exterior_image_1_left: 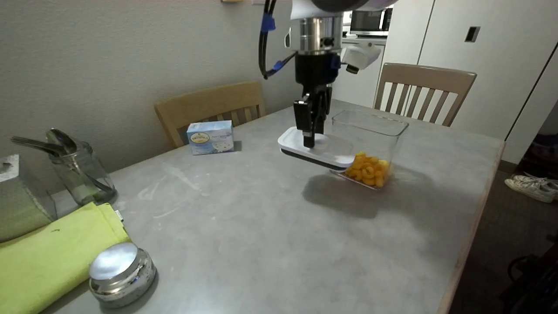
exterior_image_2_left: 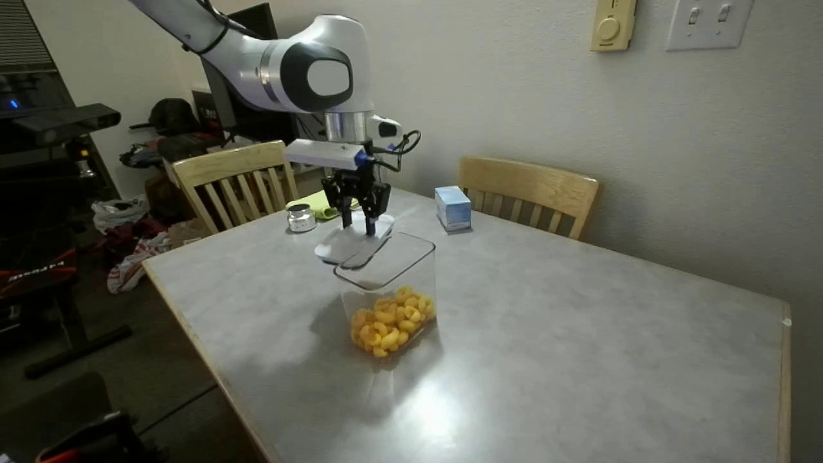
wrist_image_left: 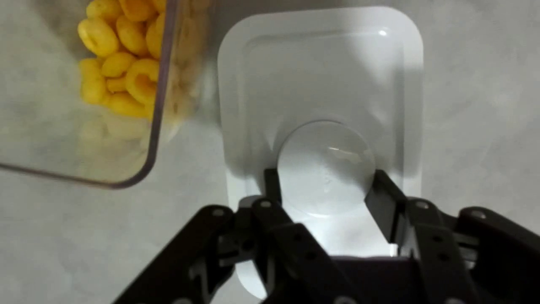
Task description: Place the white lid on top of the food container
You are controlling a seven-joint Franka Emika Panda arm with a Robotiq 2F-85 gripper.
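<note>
The white lid (exterior_image_1_left: 335,153) is a flat rounded rectangle held level above the table, with its shadow below; it also shows in an exterior view (exterior_image_2_left: 341,247) and the wrist view (wrist_image_left: 316,63). My gripper (exterior_image_1_left: 314,137) points down, its fingers on either side of the round raised centre piece of the lid; it shows too in an exterior view (exterior_image_2_left: 359,226) and the wrist view (wrist_image_left: 325,183). The clear food container (exterior_image_1_left: 370,141) stands upright and open on the table with yellow-orange pieces inside, seen also in an exterior view (exterior_image_2_left: 418,276). In the wrist view its rim (wrist_image_left: 159,97) is left of the lid.
A blue-white tea box (exterior_image_1_left: 211,139) stands by the wall side. A shiny round metal jar (exterior_image_1_left: 122,274), a yellow cloth (exterior_image_1_left: 56,257), a glass jar with utensils (exterior_image_1_left: 83,174) and a grey box (exterior_image_1_left: 22,200) sit at the far end. Chairs (exterior_image_2_left: 533,199) border the table.
</note>
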